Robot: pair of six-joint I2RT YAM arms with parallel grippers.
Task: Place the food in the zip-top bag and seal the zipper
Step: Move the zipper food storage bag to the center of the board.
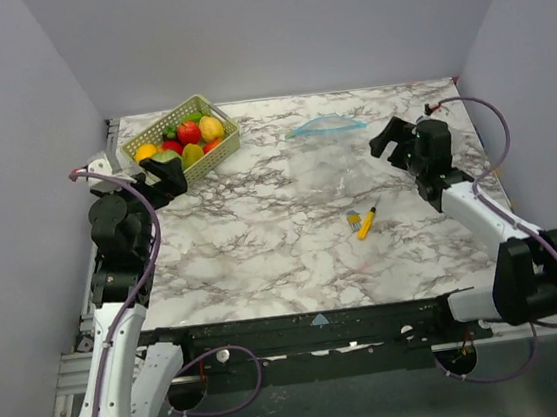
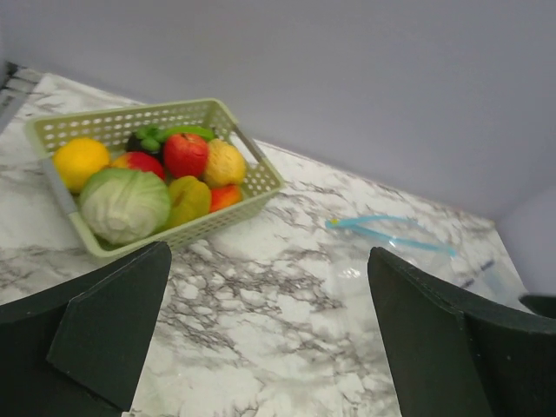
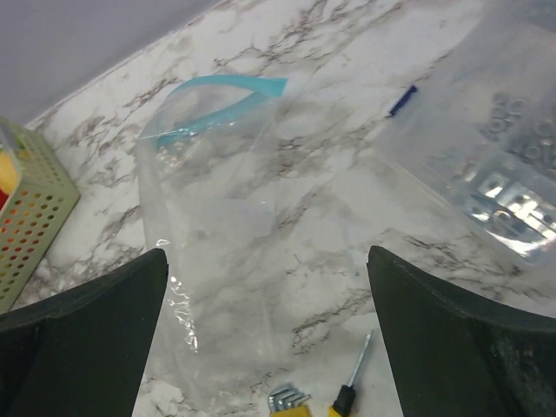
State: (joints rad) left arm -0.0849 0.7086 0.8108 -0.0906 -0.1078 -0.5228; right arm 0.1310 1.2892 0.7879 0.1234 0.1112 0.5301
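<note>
I see a marble-patterned table [image 1: 262,241] boxed in by plain pale grey walls [image 1: 278,27]; at its far left corner sits a light green perforated plastic basket [image 1: 231,133], set at an angle to the table edges. Right of the middle a small yellow-handled screwdriver [image 1: 366,225] lies flat on the marble; just beside its left is a small grey metal piece [image 1: 353,220], too small for me to name. My right wrist view shows a small clear packet [image 3: 512,174] lying flat, with metal nuts inside.
</note>
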